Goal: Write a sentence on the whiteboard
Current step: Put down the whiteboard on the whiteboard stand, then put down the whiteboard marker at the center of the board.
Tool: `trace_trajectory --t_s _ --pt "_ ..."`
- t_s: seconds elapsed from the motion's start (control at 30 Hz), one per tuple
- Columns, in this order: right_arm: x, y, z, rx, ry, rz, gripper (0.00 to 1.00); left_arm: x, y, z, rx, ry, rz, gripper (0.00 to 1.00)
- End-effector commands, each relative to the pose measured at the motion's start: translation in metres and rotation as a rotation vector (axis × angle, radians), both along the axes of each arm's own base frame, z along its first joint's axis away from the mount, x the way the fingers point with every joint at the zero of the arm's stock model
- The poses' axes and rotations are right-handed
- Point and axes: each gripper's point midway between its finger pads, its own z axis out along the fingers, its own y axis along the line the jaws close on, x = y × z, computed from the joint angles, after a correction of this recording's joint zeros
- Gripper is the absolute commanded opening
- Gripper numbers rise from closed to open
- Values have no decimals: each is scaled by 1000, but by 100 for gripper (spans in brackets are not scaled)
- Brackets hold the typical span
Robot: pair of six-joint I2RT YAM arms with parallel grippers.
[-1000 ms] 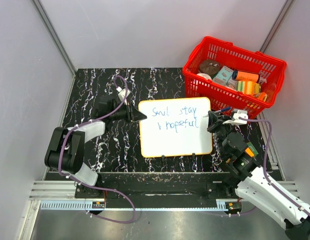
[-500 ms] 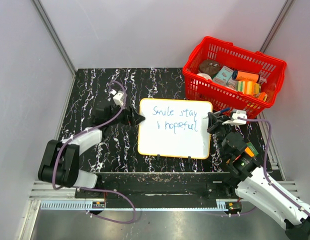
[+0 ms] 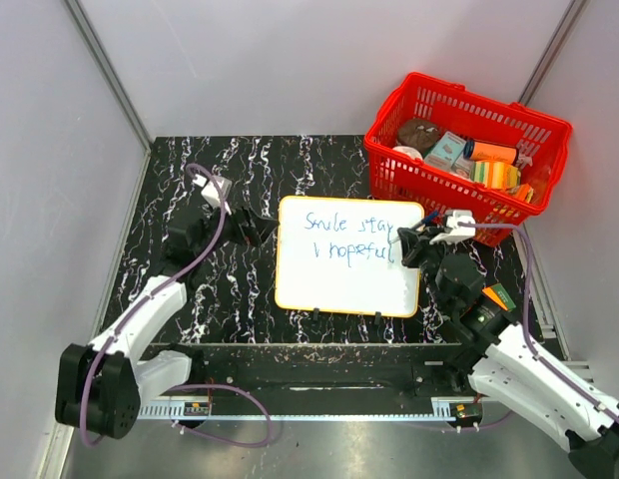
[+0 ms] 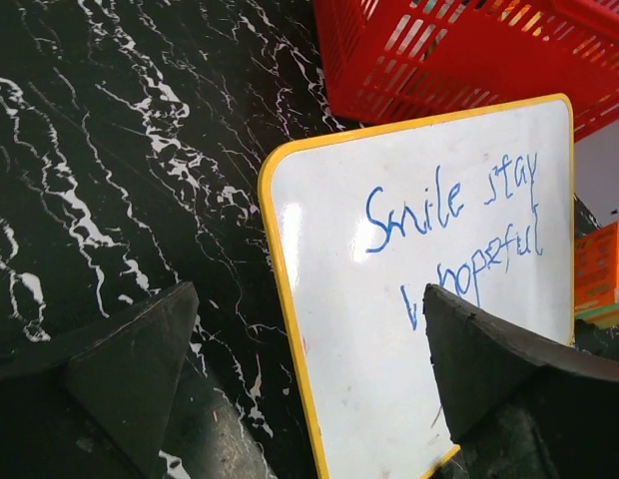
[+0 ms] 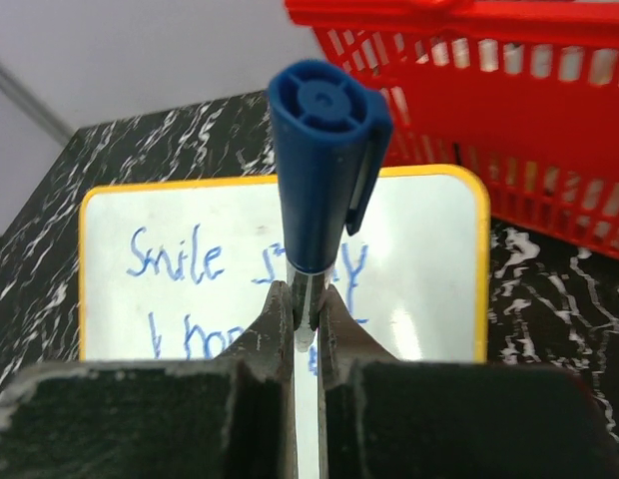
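The right gripper (image 5: 305, 317) is clamped on a blue-capped marker pen (image 5: 324, 150). The left gripper (image 3: 256, 232) stands wide and empty, just beside the flat white, yellow-framed whiteboard (image 3: 344, 284) laid on the black marbled table (image 3: 190, 170). The blue handwritten sentence (image 3: 347, 236) is judged complete, so putting the marker down is called for next.

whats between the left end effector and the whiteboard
Only a short stretch of bare black marbled tabletop separates the left end effector from the whiteboard. The top external view shows this.

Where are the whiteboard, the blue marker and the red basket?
whiteboard (image 3: 344, 284): top external view, bare white lower part.
blue marker (image 5: 314, 170): right wrist view, side of its cap.
red basket (image 3: 429, 188): top external view, near wall.
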Motion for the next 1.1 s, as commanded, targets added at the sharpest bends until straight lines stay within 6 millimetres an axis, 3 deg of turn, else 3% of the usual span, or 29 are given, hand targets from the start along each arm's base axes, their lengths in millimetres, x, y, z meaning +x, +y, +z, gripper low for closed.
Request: trace_trajectory --t_s 0.0,0.03,0.07,0.13,0.17,0.23,0.27,0.3,0.33,0.37,0.4,0.43,0.47,0.5,0.57,0.6,0.63,0.67,0.7,0.73,0.77,0.8,0.87,0.9,0.97,1.0,1.07 --pt "-1 41 15 59 23 184 0 -1 18 42 -17 -30 121 99" --pt "-1 48 15 67 33 209 0 -2 21 48 -18 -29 136 99" --pt "-3 60 20 84 36 268 0 -4 25 68 -28 -66 158 99" --pt "3 81 12 101 79 333 0 -10 30 77 -28 -57 186 99" --pt "0 97 17 119 86 406 0 -12 36 97 -37 -95 216 99" --pt "7 124 6 150 142 483 0 -17 43 106 -50 -74 261 99" --pt "3 142 13 177 153 567 0 -18 51 124 -69 -100 306 99" --pt "9 160 -4 185 217 604 0 -20 53 126 -73 -89 319 99" --pt "9 173 -7 190 241 640 0 -23 55 132 -85 -86 330 99" --pt "9 190 4 199 235 696 0 -25 56 148 -94 -105 333 99" --pt "12 208 -14 173 282 720 0 -28 56 146 -81 -76 332 99" --pt "5 225 -16 162 294 763 0 -29 56 149 -79 -66 332 99" --pt "4 242 -2 174 280 810 0 -32 57 163 -82 -82 330 99" --pt "5 258 -20 175 337 841 0 -34 57 162 -75 -56 330 99" --pt "-3 286 -12 201 343 929 0 -39 59 176 -80 -71 337 99" --pt "-3 299 -28 196 384 948 0 -41 61 179 -80 -75 340 99" --pt "-3 311 -19 200 373 974 0 -44 63 185 -79 -93 349 99" --pt "-9 322 -24 195 395 1000 0 -49 65 191 -84 -115 350 99" --pt "-9 330 -48 183 469 1003 0 -51 66 195 -85 -127 354 99" --pt "-7 340 -43 191 471 1026 0 -53 67 199 -87 -140 355 99" --pt "-13 347 -50 186 501 1049 0 -57 68 203 -88 -153 353 99" --pt "-11 352 -70 175 552 1033 0 -59 68 204 -88 -157 348 99" --pt "-10 359 -77 164 573 1027 3 -63 67 206 -87 -156 337 99" --pt "-9 358 -93 141 619 1006 8 -64 66 206 -84 -152 332 99" --pt "-4 359 -95 132 624 981 19 -66 66 208 -83 -149 329 99" --pt "-2 358 -97 125 626 970 31 -68 66 209 -84 -150 326 99" --pt "1 356 -94 116 609 954 41 -70 66 211 -89 -154 323 99"
